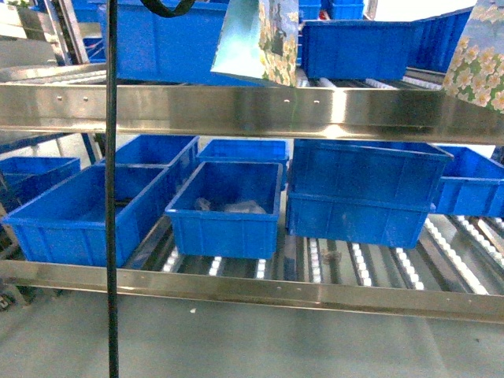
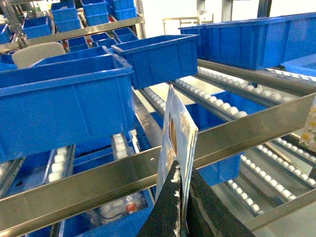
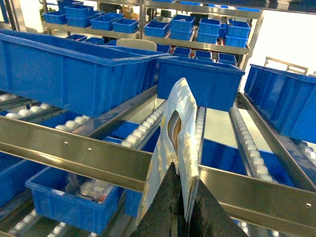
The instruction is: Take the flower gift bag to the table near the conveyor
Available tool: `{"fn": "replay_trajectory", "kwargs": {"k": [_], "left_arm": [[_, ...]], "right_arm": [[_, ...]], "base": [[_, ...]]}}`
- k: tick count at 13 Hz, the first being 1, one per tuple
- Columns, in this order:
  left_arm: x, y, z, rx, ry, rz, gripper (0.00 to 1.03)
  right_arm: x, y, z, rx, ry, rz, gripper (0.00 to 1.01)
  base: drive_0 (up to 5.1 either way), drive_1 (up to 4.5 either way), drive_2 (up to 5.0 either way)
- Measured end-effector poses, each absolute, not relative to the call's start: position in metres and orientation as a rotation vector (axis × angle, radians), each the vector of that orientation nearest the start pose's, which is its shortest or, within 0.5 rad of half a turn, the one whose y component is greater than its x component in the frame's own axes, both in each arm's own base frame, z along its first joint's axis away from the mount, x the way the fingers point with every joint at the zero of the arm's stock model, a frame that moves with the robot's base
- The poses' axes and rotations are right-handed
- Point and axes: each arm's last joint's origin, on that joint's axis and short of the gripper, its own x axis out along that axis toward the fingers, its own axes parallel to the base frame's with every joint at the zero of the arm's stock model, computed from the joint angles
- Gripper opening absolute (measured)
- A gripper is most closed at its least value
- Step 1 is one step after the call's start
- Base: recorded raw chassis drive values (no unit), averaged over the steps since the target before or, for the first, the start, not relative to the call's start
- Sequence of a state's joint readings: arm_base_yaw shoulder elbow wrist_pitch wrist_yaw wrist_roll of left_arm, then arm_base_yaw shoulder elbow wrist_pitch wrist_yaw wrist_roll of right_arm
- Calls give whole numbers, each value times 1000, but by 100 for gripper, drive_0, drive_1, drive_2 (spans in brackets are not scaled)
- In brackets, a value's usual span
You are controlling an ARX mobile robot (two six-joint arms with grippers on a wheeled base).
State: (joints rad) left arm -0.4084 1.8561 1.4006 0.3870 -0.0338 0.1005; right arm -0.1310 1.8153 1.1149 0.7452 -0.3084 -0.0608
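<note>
Two flower gift bags hang in front of the conveyor [image 1: 252, 110], a steel roller rack. The left bag [image 1: 260, 39] shows at the top centre of the head view, the other bag [image 1: 476, 55] at the top right corner. In the left wrist view my left gripper [image 2: 183, 170] is shut on the upper edge of a pale flower gift bag [image 2: 175, 131]. My right gripper [image 3: 183, 173] is likewise shut on a flower gift bag [image 3: 175, 133] in the right wrist view. Neither gripper shows in the head view. The table is out of view.
Several blue plastic bins [image 1: 224, 209] sit on the rack's roller lanes, on both levels. Shiny front rails [image 1: 236, 287] cross the view. A black vertical pole [image 1: 112, 236] stands close in front at the left. Grey floor lies below the rack.
</note>
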Motion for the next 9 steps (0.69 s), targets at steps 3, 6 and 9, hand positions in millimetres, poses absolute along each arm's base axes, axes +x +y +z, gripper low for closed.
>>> {"fn": "replay_trajectory", "kwargs": {"k": [3,6,9], "left_arm": [[402,-173,296,115,51,-378,2],[401,-173,296,115,48,-378,2],[402,-173,296,115,48,-378,2]], "right_arm": [[403,-44,252,-71,-50,176,2],[403,-44,252,-70,-49,176,2],[403,-44,252,-70,-46,176,2]], "base": [[-492,253,253],[-492,253,253],[-492,253,253]]}}
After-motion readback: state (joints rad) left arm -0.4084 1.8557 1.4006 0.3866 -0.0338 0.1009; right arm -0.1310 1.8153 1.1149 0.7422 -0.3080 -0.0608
